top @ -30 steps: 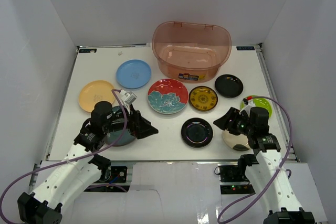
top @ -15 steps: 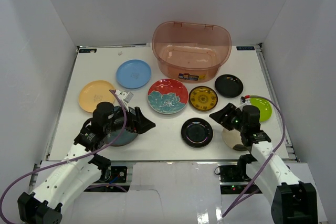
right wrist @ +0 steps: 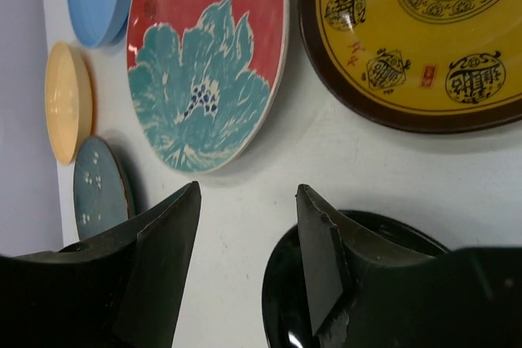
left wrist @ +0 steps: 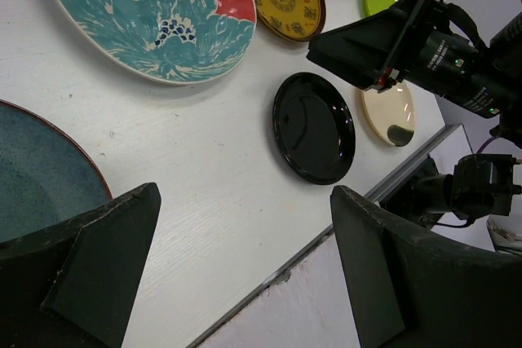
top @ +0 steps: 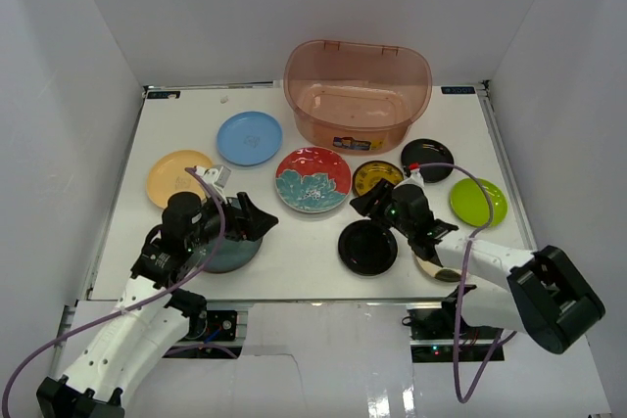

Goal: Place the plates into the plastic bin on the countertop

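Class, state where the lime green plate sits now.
In the top view, the lime green plate lies near the countertop's right edge, right of and nearer than the far black plate.

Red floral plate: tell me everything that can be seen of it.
The red floral plate is round and glossy, ceramic by its look: red face, a large teal flower with a dark-dotted centre, pale rim. It lies flat, face up, on the white countertop, mid-table just in front of the plastic bin, the yellow-black patterned plate close on its right, not touching. Nothing rests on it. The left end effector and right end effector, both open, are apart from it.
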Controlling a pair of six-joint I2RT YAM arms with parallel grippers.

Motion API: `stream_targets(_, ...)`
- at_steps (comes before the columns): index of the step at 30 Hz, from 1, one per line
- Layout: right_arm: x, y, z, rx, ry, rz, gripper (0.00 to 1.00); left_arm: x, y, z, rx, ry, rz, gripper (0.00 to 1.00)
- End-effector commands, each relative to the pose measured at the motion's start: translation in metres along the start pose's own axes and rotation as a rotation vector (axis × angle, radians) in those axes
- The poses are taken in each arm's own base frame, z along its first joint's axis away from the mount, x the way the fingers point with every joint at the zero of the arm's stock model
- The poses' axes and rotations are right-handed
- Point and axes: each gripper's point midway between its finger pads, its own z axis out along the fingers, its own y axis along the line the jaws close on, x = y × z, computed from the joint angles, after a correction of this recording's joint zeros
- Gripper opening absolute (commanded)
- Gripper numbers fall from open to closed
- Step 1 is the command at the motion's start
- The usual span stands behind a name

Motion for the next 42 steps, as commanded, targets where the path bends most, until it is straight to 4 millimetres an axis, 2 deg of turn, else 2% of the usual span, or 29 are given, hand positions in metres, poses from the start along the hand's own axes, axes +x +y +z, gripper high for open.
stream_targets(1,-0.037,0.021,0.02,0.003,-0.181,0.086,0.57,-0.011,-0.002,-0.004,-0.017,-0.036,0.002,0.95)
stream_targets(2,-0.032,0.014,0.028,0.035,-0.17,0.097,0.57,-0.012,-0.003,-0.005,-0.014,-0.041,0.004,0.95)
stream_targets(4,-0.03,0.021,0.039,0.025,-0.162,0.11,0.57,-0.012,-0.005,-0.006,-0.008,-0.045,0.008,0.96)
stream_targets(5,-0.023,0.015,0.048,0.043,-0.141,0.107,0.57,-0.012,-0.005,-0.007,-0.008,-0.046,0.009,0.96)
stream_targets(7,-0.023,0.03,0.058,0.012,-0.134,0.118,0.58,-0.012,-0.009,-0.009,0.001,-0.052,0.019,0.96)
stream_targets(8,-0.017,0.025,0.065,0.033,-0.12,0.121,0.58,-0.012,-0.01,-0.009,0.004,-0.05,0.018,0.96)
stream_targets(10,-0.013,0.028,0.073,0.038,-0.113,0.132,0.58,-0.011,-0.013,-0.01,0.015,-0.052,0.023,0.96)
stream_targets(11,-0.008,0.021,0.078,0.061,-0.11,0.139,0.58,-0.011,-0.014,-0.01,0.016,-0.052,0.025,0.96)
stream_targets(13,-0.006,0.021,0.082,0.051,-0.116,0.179,0.58,-0.009,-0.017,-0.01,0.026,-0.043,0.029,0.96)
stream_targets(14,0.0,0.014,0.086,0.068,-0.107,0.193,0.57,-0.008,-0.017,-0.01,0.028,-0.04,0.029,0.96)
stream_targets(17,0.005,0.008,0.093,0.066,-0.114,0.267,0.55,-0.006,-0.02,-0.009,0.037,-0.03,0.033,0.96)
stream_targets(22,0.011,0.001,0.098,0.076,-0.138,0.35,0.42,-0.004,-0.019,-0.008,0.034,-0.022,0.032,0.96)
stream_targets(23,0.009,0.002,0.099,0.062,-0.154,0.361,0.34,-0.004,-0.019,-0.007,0.032,-0.02,0.032,0.96)
stream_targets(25,0.011,0.0,0.097,0.05,-0.162,0.375,0.25,-0.003,-0.018,-0.007,0.028,-0.016,0.03,0.96)
stream_targets(26,0.007,0.003,0.095,0.031,-0.178,0.386,0.16,-0.003,-0.018,-0.006,0.028,-0.012,0.03,0.96)
stream_targets(27,0.009,0.0,0.092,0.037,-0.179,0.379,0.12,-0.003,-0.019,-0.006,0.035,-0.01,0.031,0.96)
stream_targets(28,0.003,0.005,0.087,0.025,-0.201,0.366,0.08,-0.003,-0.019,-0.006,0.036,-0.008,0.031,0.96)
stream_targets(30,0.003,0.005,0.078,0.023,-0.205,0.342,0.08,-0.003,-0.016,-0.005,0.024,-0.005,0.029,0.96)
stream_targets(31,-0.006,0.017,0.069,-0.014,-0.228,0.337,0.08,-0.003,-0.015,-0.004,0.02,-0.003,0.027,0.96)
stream_targets(33,-0.012,0.028,0.056,-0.06,-0.239,0.308,0.08,-0.004,-0.013,-0.003,0.012,-0.002,0.022,0.96)
stream_targets(34,-0.017,0.042,0.04,-0.122,-0.234,0.302,0.08,-0.003,-0.011,-0.002,0.003,0.002,0.02,0.96)
stream_targets(36,-0.022,0.061,0.024,-0.2,-0.233,0.24,0.08,-0.009,-0.009,-0.004,-0.017,-0.008,0.03,0.96)
stream_targets(37,-0.03,0.077,0.009,-0.244,-0.236,0.221,0.08,-0.014,-0.008,-0.007,-0.03,-0.029,0.042,0.96)
stream_targets(39,-0.035,0.098,-0.009,-0.304,-0.226,0.142,0.08,-0.029,-0.002,-0.012,-0.085,-0.096,0.059,0.96)
stream_targets(40,-0.046,0.115,-0.027,-0.356,-0.235,0.125,0.08,-0.034,-0.002,-0.015,-0.096,-0.124,0.065,0.96)
stream_targets(42,-0.058,0.131,-0.046,-0.402,-0.264,0.1,0.08,-0.043,0.002,-0.017,-0.13,-0.161,0.067,0.97)
